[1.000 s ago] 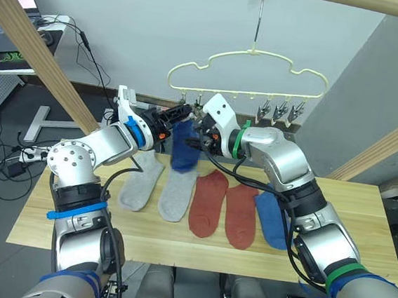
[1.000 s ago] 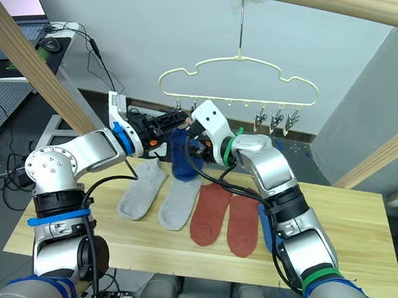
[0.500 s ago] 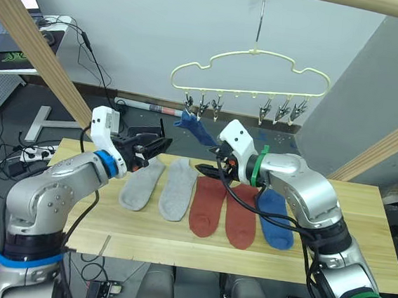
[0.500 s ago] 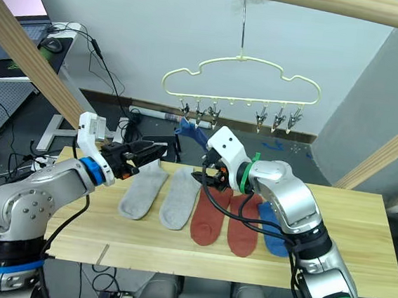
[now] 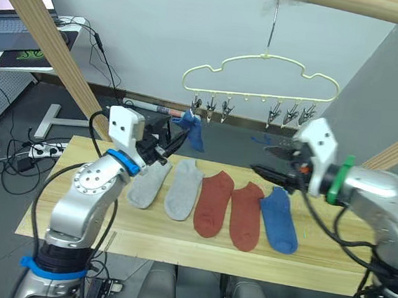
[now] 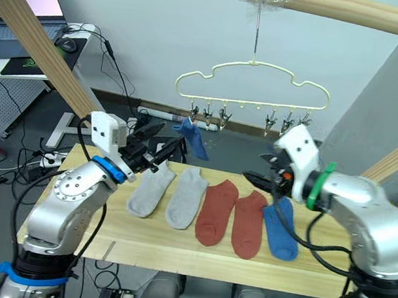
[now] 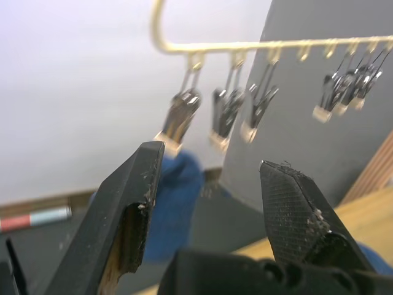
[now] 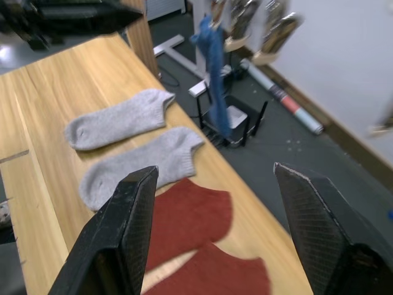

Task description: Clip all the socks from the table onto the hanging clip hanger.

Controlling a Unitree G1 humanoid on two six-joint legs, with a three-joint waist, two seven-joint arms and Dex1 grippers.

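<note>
The table point(image 5: 329, 257) carries five socks in a row below the jaws: two grey socks point(image 5: 167, 188), two rust red socks point(image 5: 230, 210) and one blue sock point(image 5: 279, 219), the last one lying just under the right gripper point(image 5: 274, 162), whose jaws are released and hold nothing. The clip hanger point(image 5: 262, 76) hangs above and between both grippers, and the other blue sock point(image 5: 194, 131) hangs from its leftmost clip point(image 7: 176, 120). This hanging sock is just beyond the tips of the left gripper point(image 5: 174, 138), whose jaws are also spread apart and empty.
</note>
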